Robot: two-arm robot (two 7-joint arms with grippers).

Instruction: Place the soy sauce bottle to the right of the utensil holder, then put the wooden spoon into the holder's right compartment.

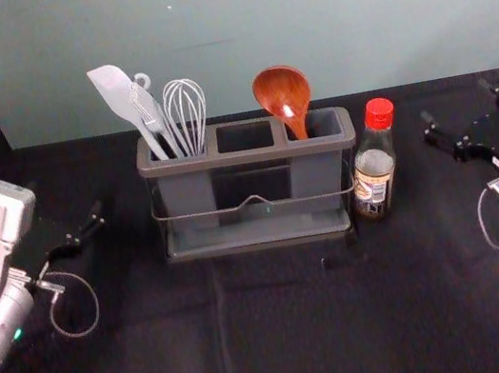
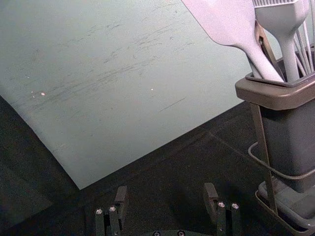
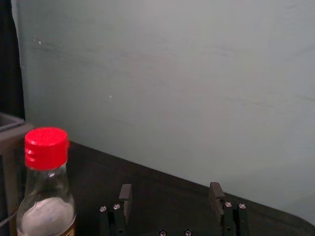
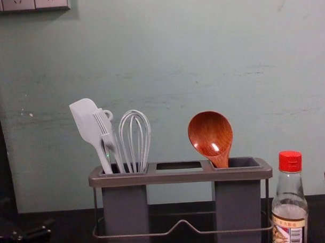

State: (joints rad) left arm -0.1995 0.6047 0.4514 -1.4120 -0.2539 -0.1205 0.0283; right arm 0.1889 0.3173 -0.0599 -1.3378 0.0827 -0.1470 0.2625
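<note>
Your right gripper (image 3: pixel 171 188), wide open, empty: right of 1 upright bottle (image 1: pixel 373 165). Left gripper (image 2: pixel 166 189): likewise, left of holder (image 1: pixel 244 156).

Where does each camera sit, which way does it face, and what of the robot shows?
Left wrist: looks past the open left gripper to the holder's left end.
Right wrist: looks past the open right gripper to the wall, bottle at the edge.
Head: faces forward and down; both grippers at the sides.
Chest: lower, facing forward; gripper parts at both edges.
Head and chest share holder, bottle, spoon.
</note>
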